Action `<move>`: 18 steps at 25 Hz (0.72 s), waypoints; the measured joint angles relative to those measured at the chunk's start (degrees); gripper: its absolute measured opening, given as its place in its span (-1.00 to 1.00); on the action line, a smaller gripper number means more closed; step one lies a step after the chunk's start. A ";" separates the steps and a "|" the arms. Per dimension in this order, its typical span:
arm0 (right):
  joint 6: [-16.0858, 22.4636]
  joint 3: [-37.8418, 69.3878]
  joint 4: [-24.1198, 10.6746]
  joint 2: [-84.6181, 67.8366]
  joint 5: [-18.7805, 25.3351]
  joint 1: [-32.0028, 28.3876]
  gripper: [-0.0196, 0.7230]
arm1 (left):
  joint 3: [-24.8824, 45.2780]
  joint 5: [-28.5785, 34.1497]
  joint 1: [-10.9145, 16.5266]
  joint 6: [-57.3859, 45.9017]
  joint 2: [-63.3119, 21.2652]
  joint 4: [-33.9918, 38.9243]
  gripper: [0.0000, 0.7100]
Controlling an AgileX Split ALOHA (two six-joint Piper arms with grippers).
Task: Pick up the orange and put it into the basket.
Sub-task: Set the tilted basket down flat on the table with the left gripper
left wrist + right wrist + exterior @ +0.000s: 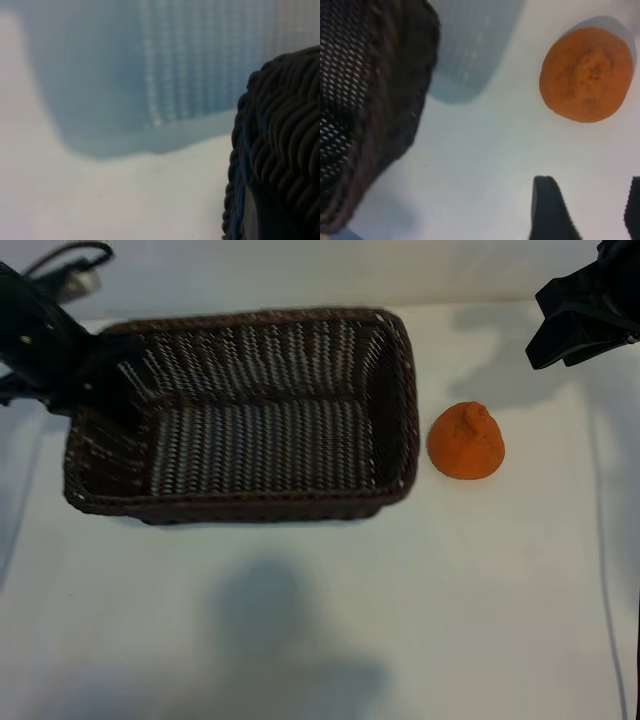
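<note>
White and matte, the surface [330,600] carries only the orange, with soft shadows lying across its near half. Nothing of the task is done yet, as far as I can judge: the orange [466,441] sits on the surface just beside the basket [395,455], at 3 o'clock from it and apart from its wall, and the basket holds nothing. Picking the fruit up, carrying it over the rim and letting go all remain. The right end effector [585,325] hangs at 1 o'clock from the orange, well apart from it, its dark fingers [547,210] spread with bare surface between them and holding nothing; its wrist view shows the fruit ahead of them and untouched. The left end effector [85,380] is over the basket's corner at 10 o'clock, and the left wrist view shows braided rim close up only along its right side; the end effector grips the wicker and holds the basket up off the surface. The orange is roundish with a dull, finely pitted skin and a bumpy raised knob turned upward. The basket is rectangular with rounded corners, dark brown woven wicker, light showing through its open weave, topped by a thick braided rim.
</note>
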 joint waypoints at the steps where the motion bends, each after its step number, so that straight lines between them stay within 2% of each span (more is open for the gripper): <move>1: 0.00 0.00 0.00 0.00 0.00 0.00 0.06 | 0.00 -0.73 -0.47 -0.59 0.50 0.00 -0.56; 8: 0.00 0.00 0.06 0.00 0.00 0.00 0.03 | 0.00 -3.45 -1.05 -5.67 3.57 0.75 -0.56; 18: 0.00 0.00 0.60 0.00 0.01 0.00 0.01 | 0.19 -6.19 -2.42 -6.01 6.83 1.18 -0.56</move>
